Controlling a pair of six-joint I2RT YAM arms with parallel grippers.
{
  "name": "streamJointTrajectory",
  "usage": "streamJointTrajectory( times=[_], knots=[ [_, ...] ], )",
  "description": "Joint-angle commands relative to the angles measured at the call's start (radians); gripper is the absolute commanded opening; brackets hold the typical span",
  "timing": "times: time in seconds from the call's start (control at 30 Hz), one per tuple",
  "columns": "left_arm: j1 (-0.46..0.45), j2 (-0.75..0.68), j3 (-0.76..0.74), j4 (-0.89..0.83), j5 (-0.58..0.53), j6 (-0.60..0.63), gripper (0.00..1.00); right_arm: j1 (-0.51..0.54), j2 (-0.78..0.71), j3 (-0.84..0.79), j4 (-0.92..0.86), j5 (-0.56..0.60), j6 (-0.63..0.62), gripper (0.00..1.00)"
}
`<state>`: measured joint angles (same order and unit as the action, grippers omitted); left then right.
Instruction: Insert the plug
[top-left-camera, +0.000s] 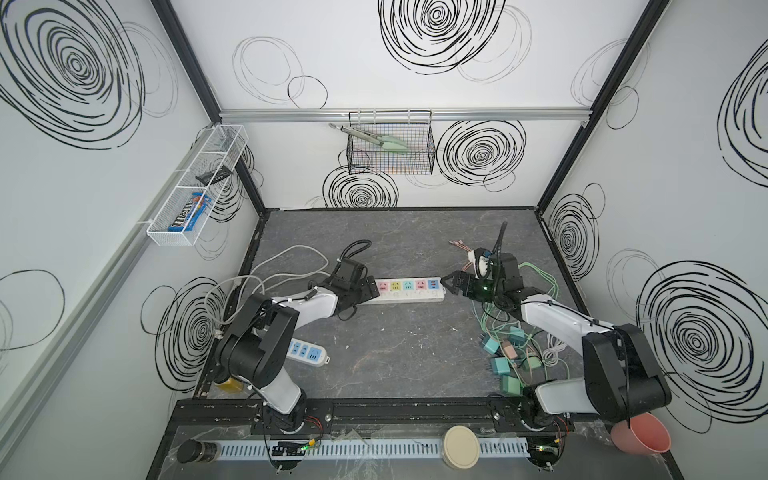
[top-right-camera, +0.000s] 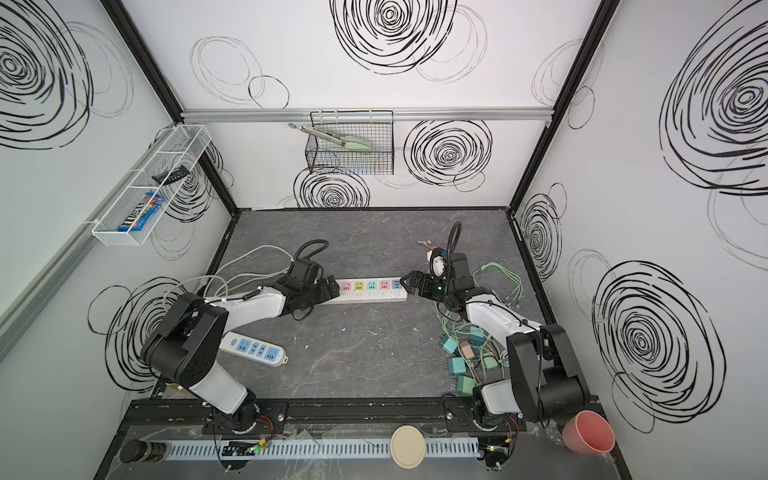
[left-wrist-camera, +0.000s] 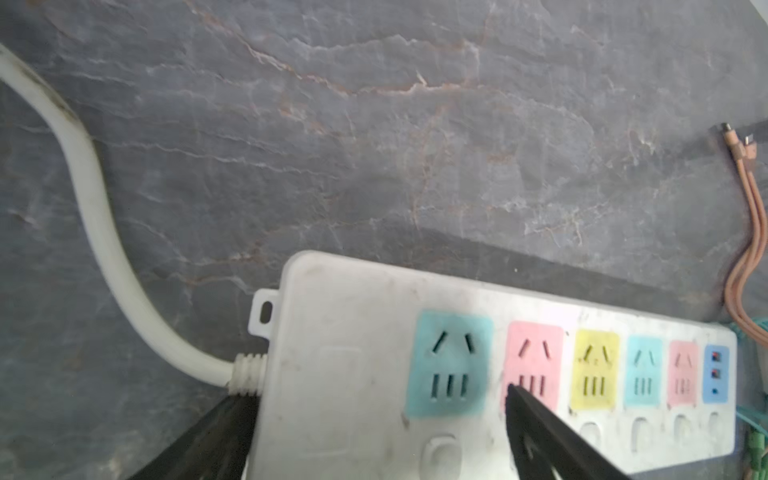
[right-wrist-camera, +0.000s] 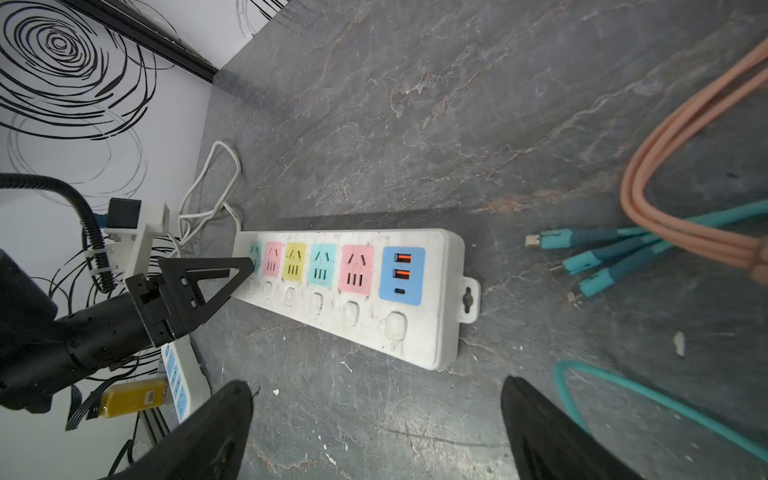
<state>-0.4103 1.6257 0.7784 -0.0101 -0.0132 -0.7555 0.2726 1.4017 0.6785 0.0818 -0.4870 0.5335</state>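
Note:
A white power strip (top-left-camera: 409, 296) (top-right-camera: 370, 296) with teal, pink and yellow sockets and a blue USB panel lies across the middle of the table. My left gripper (top-left-camera: 372, 291) (left-wrist-camera: 376, 405) is open over the strip's cord end (left-wrist-camera: 353, 353); one finger is beside the cord and the other is over the first pink socket. My right gripper (top-left-camera: 451, 283) (right-wrist-camera: 374, 401) is open and empty above bare table, just off the strip's USB end (right-wrist-camera: 432, 332). Several teal and pink plugs (top-left-camera: 505, 353) (top-right-camera: 461, 361) lie in a tangle of cables below the right arm.
A second strip with blue sockets (top-left-camera: 307, 353) lies front left by the left arm's base. Orange cables (right-wrist-camera: 685, 187) and teal USB ends (right-wrist-camera: 590, 257) lie beside the strip's USB end. A pink cup (top-left-camera: 640, 434) and round lid (top-left-camera: 460, 446) sit at the front edge.

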Motion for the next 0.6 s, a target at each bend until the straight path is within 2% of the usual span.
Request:
streamJointTrajectory(
  times=[0.0, 0.1, 0.23, 0.33, 0.57],
  knots=[
    [-0.001, -0.053, -0.032, -0.01, -0.043, -0.022, 0.96, -0.008, 0.026, 0.018, 0.007, -0.025, -0.006, 0.97],
    [0.018, -0.071, -0.06, -0.001, -0.03, -0.006, 0.96, -0.02, 0.048, 0.009, 0.046, -0.048, 0.035, 0.97],
    [0.036, -0.069, -0.077, 0.004, 0.0, 0.018, 0.96, -0.02, 0.095, 0.01, 0.102, -0.152, 0.025, 0.97],
    [0.039, -0.064, -0.079, 0.008, 0.015, 0.034, 0.96, -0.017, 0.145, 0.043, 0.041, -0.047, 0.067, 0.97],
    [0.057, -0.017, -0.038, 0.021, 0.034, 0.08, 0.96, 0.025, 0.302, 0.126, 0.036, -0.07, 0.034, 0.97]
  ],
)
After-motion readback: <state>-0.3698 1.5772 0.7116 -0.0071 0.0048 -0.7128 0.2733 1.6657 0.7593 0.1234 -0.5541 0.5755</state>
